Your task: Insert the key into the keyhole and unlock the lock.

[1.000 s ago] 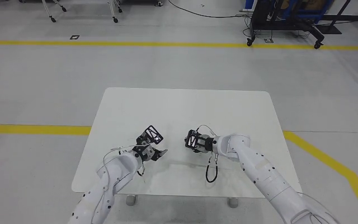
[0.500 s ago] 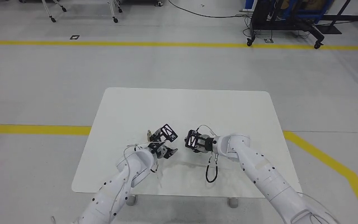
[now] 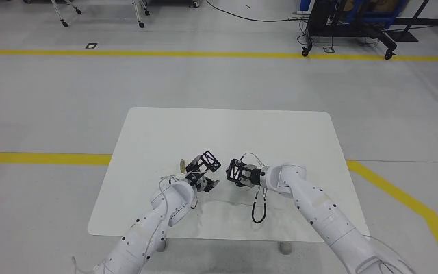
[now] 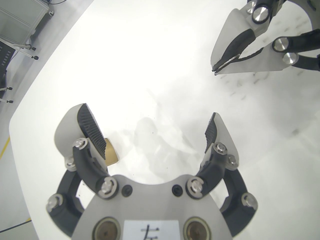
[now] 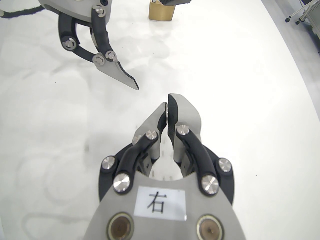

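Observation:
A small brass padlock (image 3: 182,164) lies on the white table (image 3: 287,137). In the left wrist view the padlock (image 4: 111,151) is half hidden behind one finger (image 4: 88,126) of my left gripper (image 4: 150,128), which is open with nothing between its jaws. The left gripper (image 3: 208,174) hovers just right of the lock, tips toward my right gripper (image 3: 233,172). That right gripper (image 5: 167,104) is shut on a thin silver key (image 5: 166,113), of which only an edge shows between the pads. The padlock (image 5: 161,12) lies beyond the left gripper (image 5: 155,36).
A black cable loop (image 3: 259,207) hangs from the right arm over the table near its front edge. Faint scuff marks (image 4: 240,86) cover the tabletop under the right gripper (image 4: 215,70). A cabinet (image 4: 17,18) and stands are on the floor beyond the table.
My left arm has swung to the right, toward the right gripper, and the padlock now shows beside it. The right arm has kept still.

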